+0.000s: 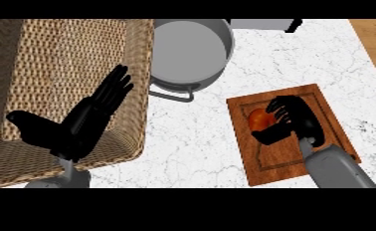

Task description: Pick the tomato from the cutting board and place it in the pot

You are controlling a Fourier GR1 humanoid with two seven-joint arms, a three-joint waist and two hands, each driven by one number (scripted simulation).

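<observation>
R hand (pixel 297 120) at view's right, fingers and thumb curled in a grasp, palm down; grey forearm (pixel 334 168) comes up from lower edge; L hand (pixel 81 120) at view's left, open, fingers straight, pointing up-right, thumb spread out left.

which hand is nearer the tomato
Right. The right hand curls its fingers around the tomato on the cutting board; the left hand rests open far off, over the wicker basket.

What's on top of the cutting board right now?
On the cutting board lies the tomato, with the right hand curled round it. The fingers cover its right side, and the board beneath the hand and forearm is hidden.
</observation>
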